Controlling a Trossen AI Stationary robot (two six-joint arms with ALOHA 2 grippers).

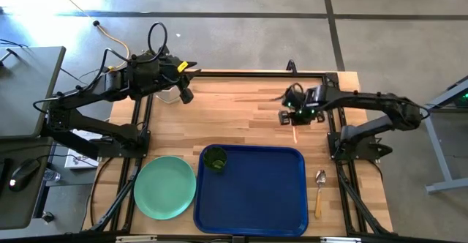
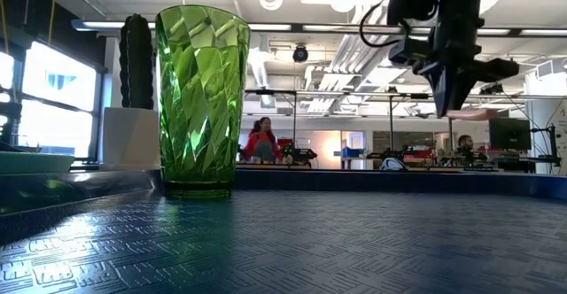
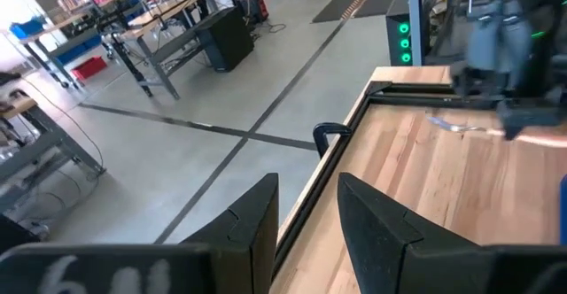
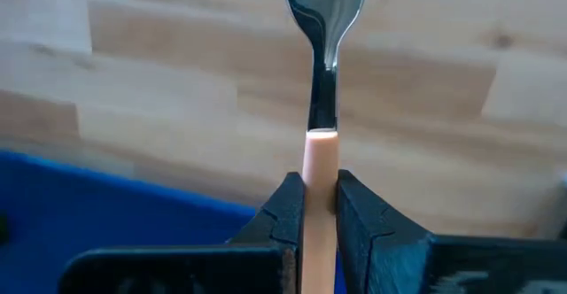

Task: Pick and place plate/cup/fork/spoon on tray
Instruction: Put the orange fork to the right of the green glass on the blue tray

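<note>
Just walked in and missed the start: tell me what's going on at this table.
The right hand is shut on the orange handle of the fork, holding it over the wooden table just behind the tray. The cup already stands in the tray's corner. The plate lies on the table beside the tray, and the spoon lies on its other side. The left hand waits open at the table's far left edge.

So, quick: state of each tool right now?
Left tool: open, holding nothing, parked at the table's far left corner.
Right tool: closed on the fork by its orange handle, above the wood just beyond the tray.
</note>
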